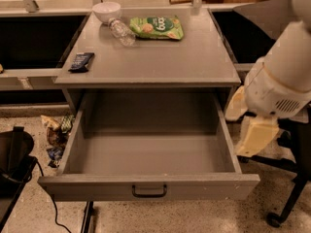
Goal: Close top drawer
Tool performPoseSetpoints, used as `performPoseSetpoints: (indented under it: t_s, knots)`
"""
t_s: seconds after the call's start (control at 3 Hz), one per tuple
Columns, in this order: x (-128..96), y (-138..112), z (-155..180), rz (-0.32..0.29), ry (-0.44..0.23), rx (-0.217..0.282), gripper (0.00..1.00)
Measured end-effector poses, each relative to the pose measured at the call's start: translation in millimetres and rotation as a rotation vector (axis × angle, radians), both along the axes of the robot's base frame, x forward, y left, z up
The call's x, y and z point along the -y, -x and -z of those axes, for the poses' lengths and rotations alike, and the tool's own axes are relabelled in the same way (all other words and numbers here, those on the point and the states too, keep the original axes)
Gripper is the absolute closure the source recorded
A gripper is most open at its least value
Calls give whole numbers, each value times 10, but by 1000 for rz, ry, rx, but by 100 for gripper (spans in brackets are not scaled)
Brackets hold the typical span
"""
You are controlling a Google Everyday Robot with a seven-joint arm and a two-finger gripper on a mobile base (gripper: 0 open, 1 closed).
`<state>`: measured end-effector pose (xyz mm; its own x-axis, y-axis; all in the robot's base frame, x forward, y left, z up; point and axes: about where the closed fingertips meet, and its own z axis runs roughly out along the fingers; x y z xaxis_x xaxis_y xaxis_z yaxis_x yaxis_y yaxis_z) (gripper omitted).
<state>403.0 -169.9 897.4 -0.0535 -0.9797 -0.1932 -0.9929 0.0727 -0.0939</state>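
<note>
The top drawer (pixel 148 186) is a wide grey drawer with a small black bar handle (pixel 149 192) at the centre of its front. It stands pulled far out of the grey cabinet (pixel 150 62) and is empty inside. My gripper (pixel 252 135), pale yellow at the end of a thick white arm (pixel 282 76), hangs just outside the drawer's right side wall, near its front corner. It is apart from the handle and holds nothing that I can see.
On the cabinet top lie a white bowl (pixel 107 11), a clear plastic bottle (pixel 121 31), a green snack bag (pixel 156 27) and a dark snack bar (pixel 81 61). Wrappers (pixel 56 135) litter the floor at left beside a black object (pixel 12 159). A chair base (pixel 286 203) stands at right.
</note>
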Motion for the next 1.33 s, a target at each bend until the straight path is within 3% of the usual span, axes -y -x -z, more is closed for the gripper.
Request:
performPoseSetpoints:
  t_s: [0.33, 0.67, 1.0, 1.33]
  knots:
    - [-208, 264, 527, -61, -49, -98, 65]
    - [-209, 329, 610, -63, -44, -118, 89]
    - [-296, 423, 834, -98, -25, -143, 100]
    - [-430, 642, 1180, -128, 5, -146, 100]
